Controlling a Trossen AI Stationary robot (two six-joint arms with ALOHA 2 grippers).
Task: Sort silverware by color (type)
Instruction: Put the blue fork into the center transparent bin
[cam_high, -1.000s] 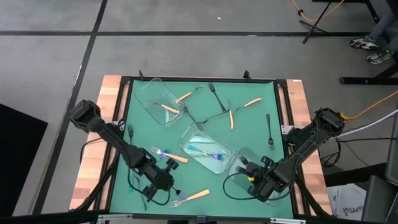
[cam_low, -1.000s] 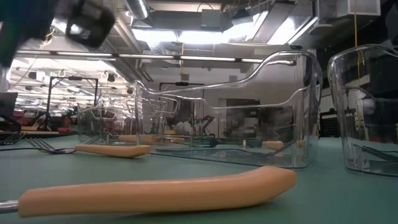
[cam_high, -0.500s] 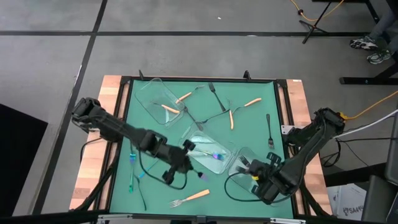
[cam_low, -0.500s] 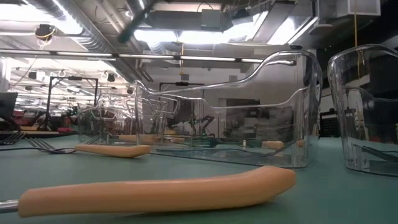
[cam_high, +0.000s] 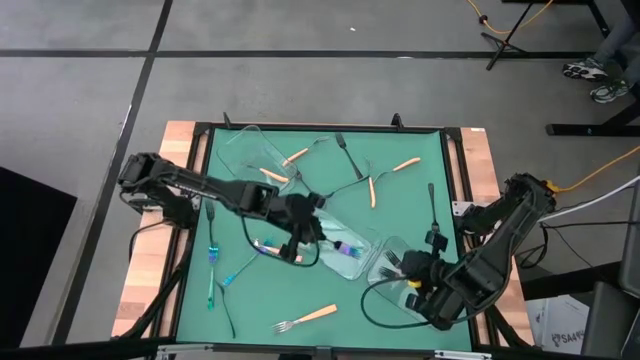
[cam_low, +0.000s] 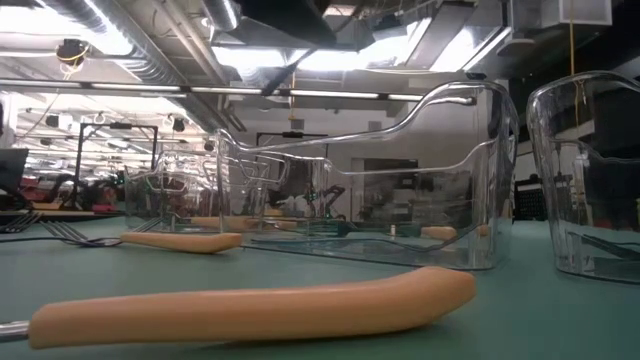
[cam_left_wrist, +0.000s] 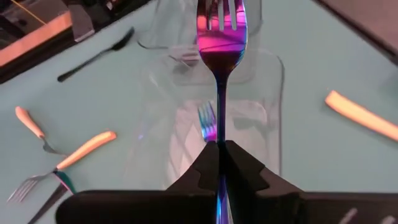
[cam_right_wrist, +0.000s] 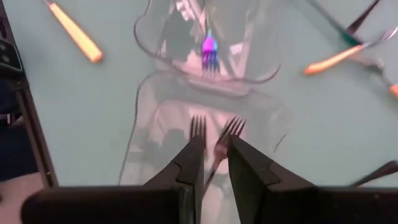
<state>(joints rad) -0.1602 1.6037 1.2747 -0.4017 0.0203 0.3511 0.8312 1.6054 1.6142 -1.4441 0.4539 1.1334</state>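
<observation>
Looking straight down, I saw the green worktop (cam_high: 400, 200) carrying three clear trays and scattered silverware. The left arm reached from the worktop's left edge across to the middle, its left claw (cam_left_wrist: 219, 155) clamped on the handle of an iridescent fork (cam_left_wrist: 220, 37), tines pointing forward over the middle tray (cam_high: 350, 262). That tray already held another blue-purple fork (cam_left_wrist: 207, 121). The right arm bent in from the right edge toward the near-right corner, where its right claw (cam_right_wrist: 213, 152) hung above the near-right tray (cam_high: 385, 262). A dark fork (cam_right_wrist: 222, 144) ran up between its fingers, but I could not tell whether they gripped it; a second dark fork (cam_right_wrist: 198, 126) lay just beside it in the same tray.

The far-left tray (cam_high: 245, 155) held an orange-handled piece (cam_high: 272, 174), with another orange handle (cam_high: 296, 156) resting across its rim. Loose on the worktop: an orange-handled fork (cam_high: 308, 317) near the front edge, two orange pieces (cam_high: 406, 164) and (cam_high: 372, 191) toward the far side, a dark fork (cam_high: 433, 205) near the right edge, a dark fork (cam_high: 344, 146) near the far edge, and blue-purple utensils (cam_high: 212, 268) near the left edge.

From worktop height, the front orange handle (cam_low: 260, 305) filled the foreground.
</observation>
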